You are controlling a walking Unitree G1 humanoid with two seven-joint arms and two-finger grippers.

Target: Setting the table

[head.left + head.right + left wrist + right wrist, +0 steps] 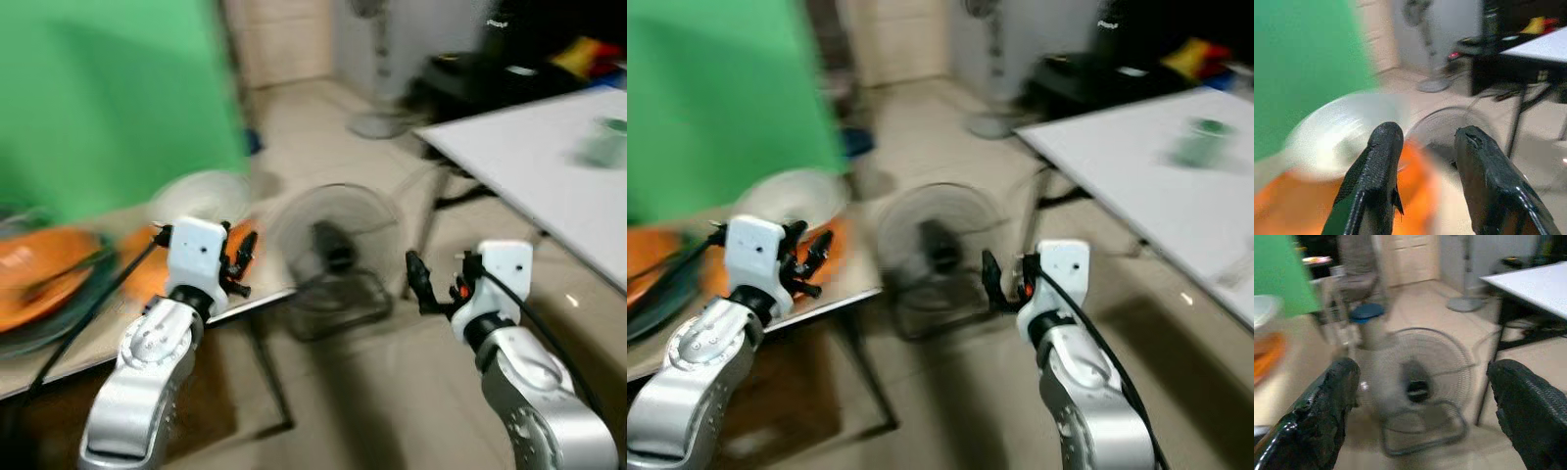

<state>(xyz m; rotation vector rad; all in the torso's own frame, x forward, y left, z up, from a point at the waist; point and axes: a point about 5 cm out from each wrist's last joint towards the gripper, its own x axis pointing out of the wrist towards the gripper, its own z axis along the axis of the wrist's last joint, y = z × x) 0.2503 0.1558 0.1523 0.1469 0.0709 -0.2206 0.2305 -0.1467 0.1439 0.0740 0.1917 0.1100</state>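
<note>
A white bowl (1334, 139) sits on an orange plate (44, 274) at the left table's (59, 362) corner, just beyond the left gripper (1422, 147), whose jaws stand narrowly apart and empty. The right gripper (1420, 396) gapes wide, facing a floor fan (333, 257). All is blurred.

No readable text, label, brand, number or sign anywhere. Too blurred to make out any lettering on the dark items at the far end of the room. A pale mark on the black object at the upper right, possibly print, but illegible.
</note>
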